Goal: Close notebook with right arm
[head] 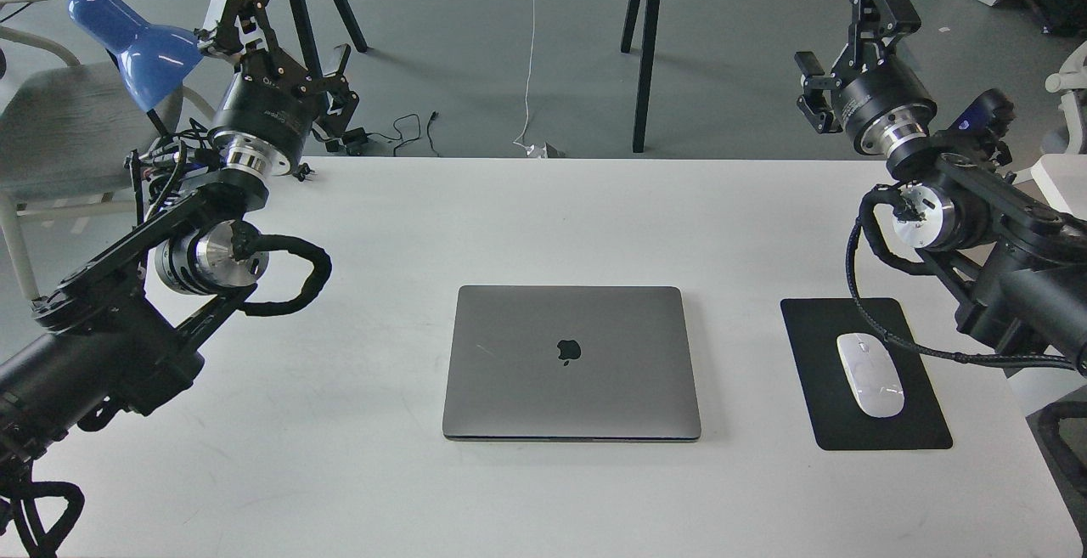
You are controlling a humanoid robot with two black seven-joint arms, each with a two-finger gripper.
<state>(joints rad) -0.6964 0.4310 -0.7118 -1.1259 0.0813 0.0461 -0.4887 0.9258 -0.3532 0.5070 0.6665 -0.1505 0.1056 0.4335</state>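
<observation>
Both arms are up and folded back at the sides of the frame, nowhere near anything. The left arm (127, 286) comes in from the lower left, bends at a silver-ringed joint around mid-left, then the wrist angles up toward the upper left. Its jaws (289, 44) are spread wide, fingers clearly apart and gripping nothing. The right arm (994, 235) comes in from the right edge, elbow about mid-right, with a black cable looping down off the joint. Its wrist points up and left into the upper right, and the right jaws (841, 48) are splayed apart too, empty.
</observation>
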